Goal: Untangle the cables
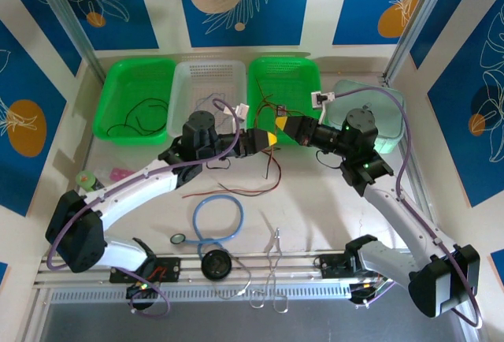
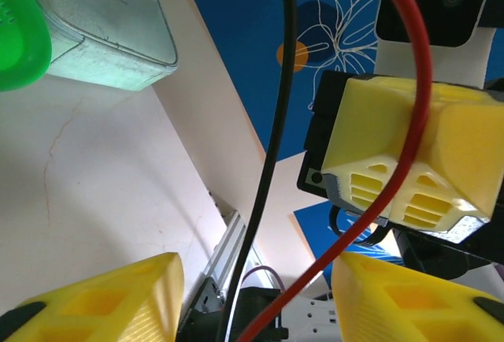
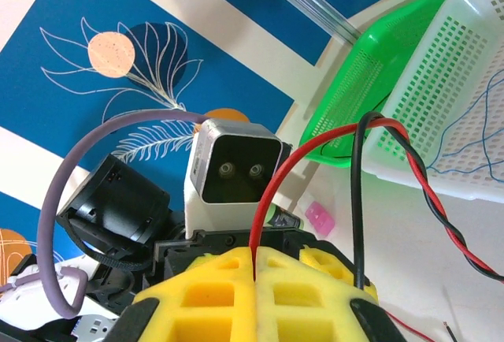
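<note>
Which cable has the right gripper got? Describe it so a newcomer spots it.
Find the right-hand green basket at the back; the right gripper hovers by its front rim, shut. Rising from its yellow fingers is the red-and-black cable, strands twisted farther along, unlike the light-blue tube loop lying on the table.

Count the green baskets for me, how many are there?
2. The left green basket is at the back left; the right green basket is just right of the white basket.
</note>
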Controlling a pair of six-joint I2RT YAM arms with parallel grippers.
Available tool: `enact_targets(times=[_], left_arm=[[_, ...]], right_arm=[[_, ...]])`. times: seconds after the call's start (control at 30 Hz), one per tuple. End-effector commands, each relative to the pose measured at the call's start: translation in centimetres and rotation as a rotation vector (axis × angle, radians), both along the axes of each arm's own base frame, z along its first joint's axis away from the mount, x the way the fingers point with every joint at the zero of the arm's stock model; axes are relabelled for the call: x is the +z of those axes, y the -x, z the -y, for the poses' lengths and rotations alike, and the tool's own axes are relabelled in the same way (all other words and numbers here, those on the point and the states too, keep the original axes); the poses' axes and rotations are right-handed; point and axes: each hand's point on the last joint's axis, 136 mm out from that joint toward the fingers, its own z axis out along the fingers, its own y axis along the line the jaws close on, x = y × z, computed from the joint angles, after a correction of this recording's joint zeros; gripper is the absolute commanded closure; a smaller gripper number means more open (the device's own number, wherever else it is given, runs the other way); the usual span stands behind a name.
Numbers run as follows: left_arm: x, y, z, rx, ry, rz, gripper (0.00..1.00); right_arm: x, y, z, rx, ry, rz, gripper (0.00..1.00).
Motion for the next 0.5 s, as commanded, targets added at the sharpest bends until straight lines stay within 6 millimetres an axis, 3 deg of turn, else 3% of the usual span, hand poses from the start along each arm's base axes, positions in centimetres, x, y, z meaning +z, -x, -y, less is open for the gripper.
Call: enact_targets(times=[0.0, 0.3, 0.47], left_arm=[[3.1, 0.3, 0.4, -0.020, 0.062, 0.065, 0.46], [2.9, 0.2, -0.2, 0.015, -0.027, 0.085, 0.47], [2.7, 0.1, 0.2, 0.011, -0.033, 0.080, 0.49]], right_arm=[[0.4, 0.3, 0.1, 0.006, -0.008, 0.011, 1.00], [-2.4, -0.4, 0.1, -0.022, 0.055, -0.060, 1.00], [-2.8, -0.2, -0.6, 0.000, 0.059, -0.069, 1.00]])
